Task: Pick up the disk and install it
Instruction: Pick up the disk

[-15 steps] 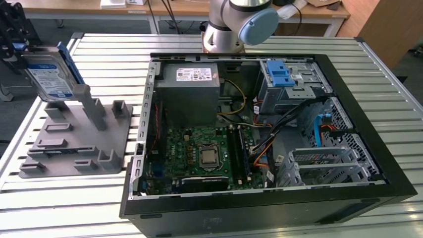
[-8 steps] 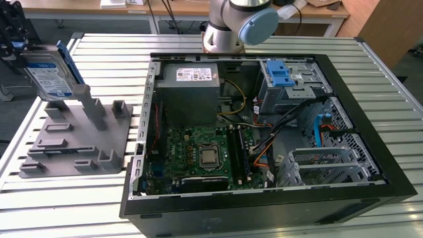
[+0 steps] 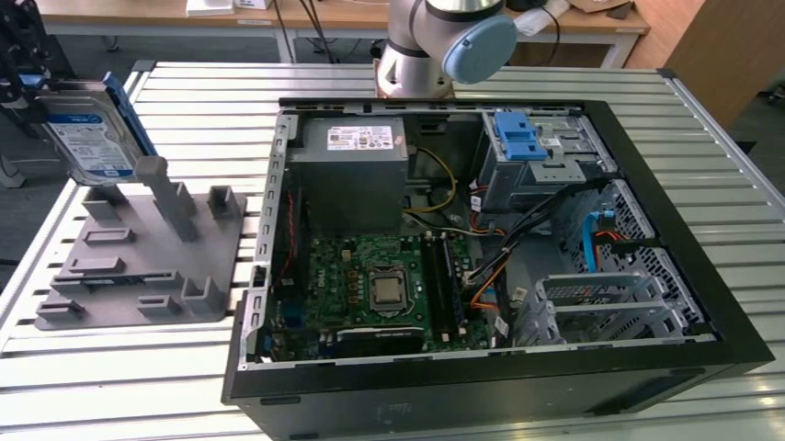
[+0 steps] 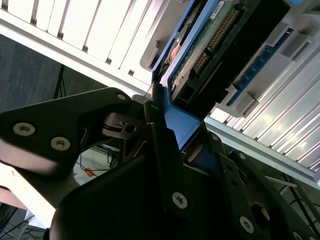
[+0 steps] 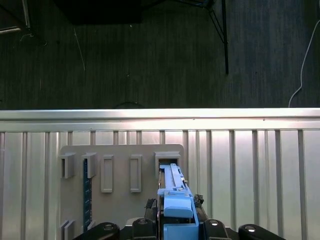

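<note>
The disk (image 3: 84,138) hangs on edge, label facing out and slightly tilted, at the exterior view's left, over the far corner of a grey slotted holder (image 3: 135,253). I cannot tell whether its lower edge is clear of the holder's posts. The tool (image 4: 186,131) is clamped on it: in the second wrist view the black fingers (image 4: 161,150) press against the blue side rail, with the drive's green circuit board above them. In the first wrist view the same rail points towards one of the holder's slots.

The holder lies on the slatted metal desk (image 3: 184,101). Just beside it, towards the exterior view's right, the open computer case (image 3: 687,367) lies on its side. Inside are a grey power supply box (image 3: 356,170), a green motherboard (image 3: 368,285), loose cables and, in the far corner, a drive cage (image 3: 546,170) topped by a blue latch piece (image 3: 520,138). The case wall stands between the disk and that cage.

The arm's base joints (image 3: 436,41) rise behind the case, and the tool itself is at the exterior view's left edge, above the disk.
</note>
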{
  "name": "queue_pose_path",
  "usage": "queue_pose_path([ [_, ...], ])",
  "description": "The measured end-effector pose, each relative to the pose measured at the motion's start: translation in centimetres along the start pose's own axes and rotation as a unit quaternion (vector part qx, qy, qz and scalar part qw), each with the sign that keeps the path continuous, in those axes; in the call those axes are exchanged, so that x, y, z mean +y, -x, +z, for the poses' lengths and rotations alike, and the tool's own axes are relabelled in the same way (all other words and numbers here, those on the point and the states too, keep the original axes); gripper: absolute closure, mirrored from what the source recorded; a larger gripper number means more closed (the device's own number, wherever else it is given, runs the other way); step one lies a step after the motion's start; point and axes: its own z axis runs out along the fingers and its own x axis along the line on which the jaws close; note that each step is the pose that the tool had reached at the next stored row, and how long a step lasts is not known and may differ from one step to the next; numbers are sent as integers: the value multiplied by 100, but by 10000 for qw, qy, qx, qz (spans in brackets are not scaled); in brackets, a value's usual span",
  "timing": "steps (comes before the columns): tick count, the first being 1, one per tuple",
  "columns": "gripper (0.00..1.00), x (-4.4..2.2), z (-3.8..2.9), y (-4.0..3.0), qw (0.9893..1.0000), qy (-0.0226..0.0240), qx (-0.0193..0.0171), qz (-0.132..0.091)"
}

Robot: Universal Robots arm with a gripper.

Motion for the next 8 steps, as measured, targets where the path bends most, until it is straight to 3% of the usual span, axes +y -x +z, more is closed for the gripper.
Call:
queue_pose_path([
  [8, 63, 1, -41, 0, 10000, 0, 0, 0],
])
